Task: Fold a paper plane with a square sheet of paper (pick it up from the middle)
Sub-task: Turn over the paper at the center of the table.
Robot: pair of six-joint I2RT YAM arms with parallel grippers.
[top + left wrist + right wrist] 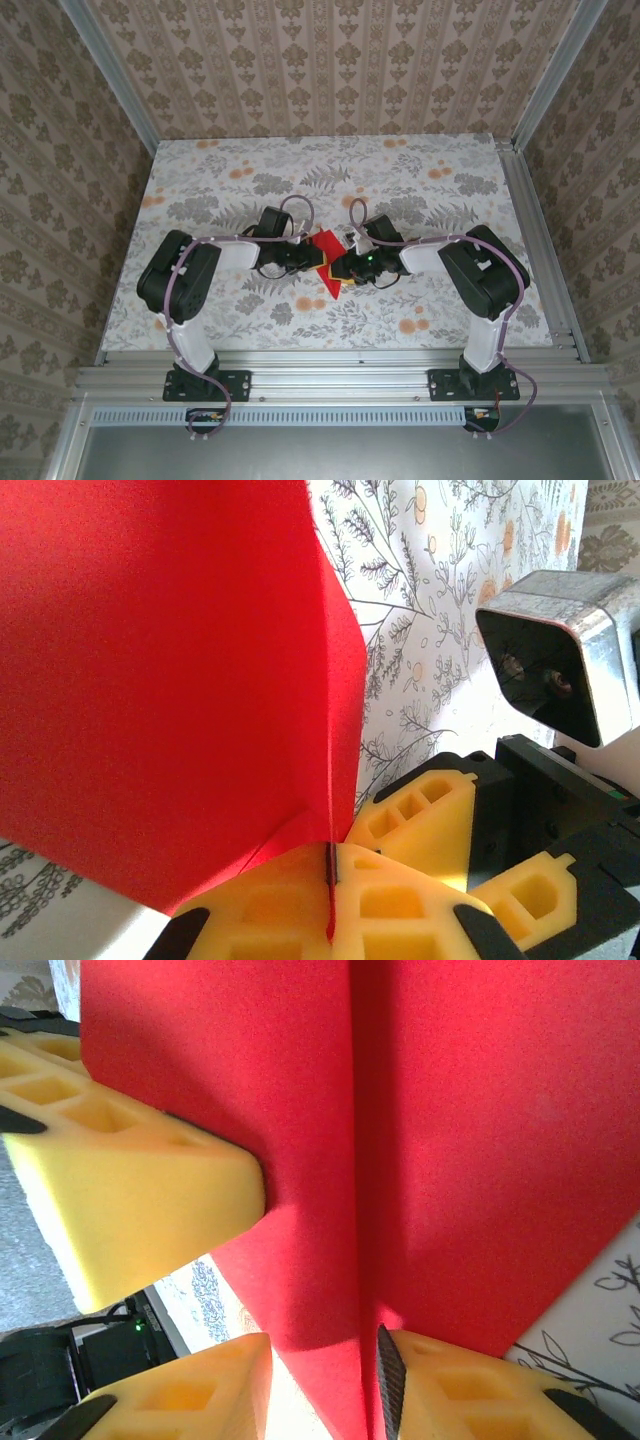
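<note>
At the centre of the desk [420,170]: both arms bent inward, elbows out, wrists meeting nose to nose.
Left end effector [330,880]: clenched on a crease of the square sheet of paper [170,680], which fanned away from its fingers.
Right end effector [325,1390]: released, jaws apart either side of the fold.
Top view: paper a small red wedge between the two.
Right wrist view: a left finger [130,1190] touched the sheet's face.

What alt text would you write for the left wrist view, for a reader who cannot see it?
The left gripper, yellow jaws shut, pinches a creased sheet of bright red paper that rises across the left of the frame. The right gripper sits close beside it, above a floral tabletop.
</note>
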